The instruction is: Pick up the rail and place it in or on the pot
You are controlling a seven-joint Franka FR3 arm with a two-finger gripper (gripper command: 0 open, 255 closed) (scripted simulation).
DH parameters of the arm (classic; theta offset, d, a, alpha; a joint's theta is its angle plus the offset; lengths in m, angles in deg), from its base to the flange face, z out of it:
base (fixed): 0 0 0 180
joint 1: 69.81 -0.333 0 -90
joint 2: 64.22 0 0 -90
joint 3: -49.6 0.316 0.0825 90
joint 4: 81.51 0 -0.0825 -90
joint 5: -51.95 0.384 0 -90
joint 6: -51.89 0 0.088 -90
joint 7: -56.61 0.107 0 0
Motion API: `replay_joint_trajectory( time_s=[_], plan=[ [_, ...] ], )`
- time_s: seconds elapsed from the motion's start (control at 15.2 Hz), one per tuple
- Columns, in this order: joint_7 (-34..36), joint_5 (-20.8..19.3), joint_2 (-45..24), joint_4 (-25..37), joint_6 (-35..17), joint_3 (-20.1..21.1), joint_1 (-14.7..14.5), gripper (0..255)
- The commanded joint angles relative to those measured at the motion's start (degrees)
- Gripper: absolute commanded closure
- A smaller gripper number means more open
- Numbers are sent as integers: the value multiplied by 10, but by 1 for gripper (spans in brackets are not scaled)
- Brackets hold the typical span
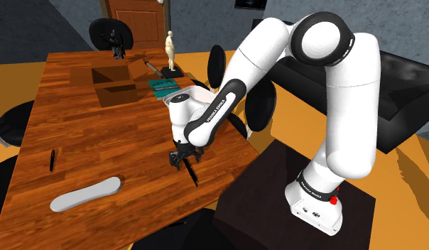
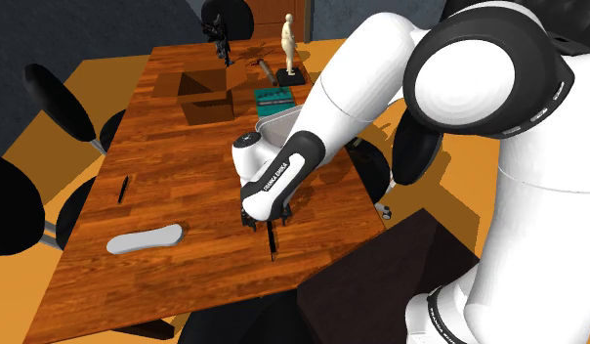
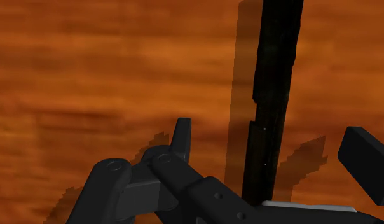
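Gripper (image 1: 182,158) (image 2: 254,221) (image 3: 267,135): points down, low over the table (image 1: 99,142) (image 2: 186,166), close to the edge that faces the stand (image 1: 263,186).
Fingers (image 3: 181,132): spread wide. In the wrist view one stands on each side of the rail (image 3: 273,89) with a gap to it on both sides. They hold nothing.
Rail (image 1: 194,175) (image 2: 273,239): a thin black bar lying flat on the table, near the stand-side edge and towards the near corner. Its far end is under the gripper and the rest runs out towards the table's near edge.
Pot (image 2: 274,119): a pale grey rim by the same edge, farther along the table and largely covered by the forearm. It is well apart from the rail.
Pad (image 1: 163,85) (image 2: 273,95): teal and flat, just beyond the pot.
Figurine (image 1: 170,51) (image 2: 290,41): a pale jointed figure upright on a dark base, near the far corner on the stand side.
Box (image 1: 113,82) (image 2: 205,93): brown with open flaps, at mid-width towards the far edge.
Slab (image 1: 85,193) (image 2: 145,237): whitish, long and rounded, lying flat near the near edge, well apart from the rail.
Stick (image 1: 52,159) (image 2: 122,189): short and black, near the edge away from the stand.
Chairs (image 1: 13,121) (image 2: 59,103): black, around the table.
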Motion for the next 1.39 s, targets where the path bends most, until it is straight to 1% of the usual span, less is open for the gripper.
replay_joint_trajectory(
  time_s=[0.0, 0.13, 0.2, 0.79, 1.32],
  plan=[
    [0, 0, 0, 0, 0, 0, 0, 0],
    [0, 0, 0, 0, 0, 0, 0, 0],
    [0, 0, 0, 0, 0, 0, 0, 255],
    [0, 0, 0, 0, 0, 0, 0, 255],
    [-17, 29, 58, -9, 46, 22, 17, 255]
  ],
)
